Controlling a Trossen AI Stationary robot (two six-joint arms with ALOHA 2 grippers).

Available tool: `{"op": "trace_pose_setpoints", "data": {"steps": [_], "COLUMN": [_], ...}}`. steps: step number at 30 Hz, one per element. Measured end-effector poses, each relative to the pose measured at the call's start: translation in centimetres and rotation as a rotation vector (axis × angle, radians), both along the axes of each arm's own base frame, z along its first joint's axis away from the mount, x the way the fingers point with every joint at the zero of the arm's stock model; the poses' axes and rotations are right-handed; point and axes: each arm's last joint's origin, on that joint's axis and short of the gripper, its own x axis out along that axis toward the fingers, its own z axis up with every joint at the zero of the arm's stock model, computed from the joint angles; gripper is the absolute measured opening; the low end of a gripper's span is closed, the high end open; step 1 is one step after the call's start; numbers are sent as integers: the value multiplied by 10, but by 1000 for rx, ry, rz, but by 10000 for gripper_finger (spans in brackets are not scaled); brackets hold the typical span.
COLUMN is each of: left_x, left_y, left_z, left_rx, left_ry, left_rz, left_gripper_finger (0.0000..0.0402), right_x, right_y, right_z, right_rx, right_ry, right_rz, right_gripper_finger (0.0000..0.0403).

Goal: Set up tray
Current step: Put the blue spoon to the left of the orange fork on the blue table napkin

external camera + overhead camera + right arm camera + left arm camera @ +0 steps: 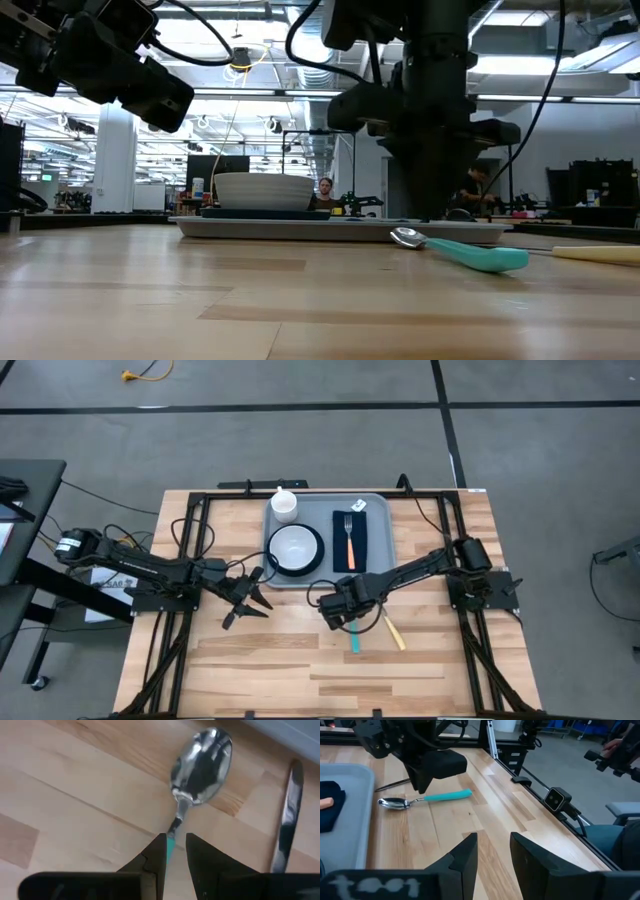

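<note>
Tray (378, 540) lay at the far middle of the wooden surface (300, 650), long axis running left to right across it, rim up, flat. Carried a white cup (284, 504) at its far left corner, a white bowl on a dark plate (295, 550) at left, and a dark napkin (350, 540) with an orange-handled fork (350, 540) at right. Right pincer (338, 603) hung just off the tray's near edge, right of centre, over a teal-handled spoon (200, 762); fingers (155, 857) set narrowly apart astride the handle, pinching nothing visibly. Knife (393, 630) lay beside the spoon. Left pincer (250, 600) waited near the tray's near left corner, spread, empty.
</note>
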Motion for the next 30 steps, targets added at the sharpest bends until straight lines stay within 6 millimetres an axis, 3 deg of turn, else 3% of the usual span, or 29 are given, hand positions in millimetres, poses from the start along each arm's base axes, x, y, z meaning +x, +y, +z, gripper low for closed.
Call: {"op": "trace_pose_setpoints", "data": {"steps": [18,30], "left_x": [0,-2], "left_y": [0,0], "left_z": [0,-5], "left_rx": [3,8], "left_ry": [-1,57], "left_rz": [-5,1], "left_gripper_finger": [103,103], "right_x": [3,17], "right_y": [0,7], "right_z": [-4,-2], "right_rx": [3,10], "right_ry": [-3,-161], "right_rz": [5,236], "right_gripper_finger": [67,66]}}
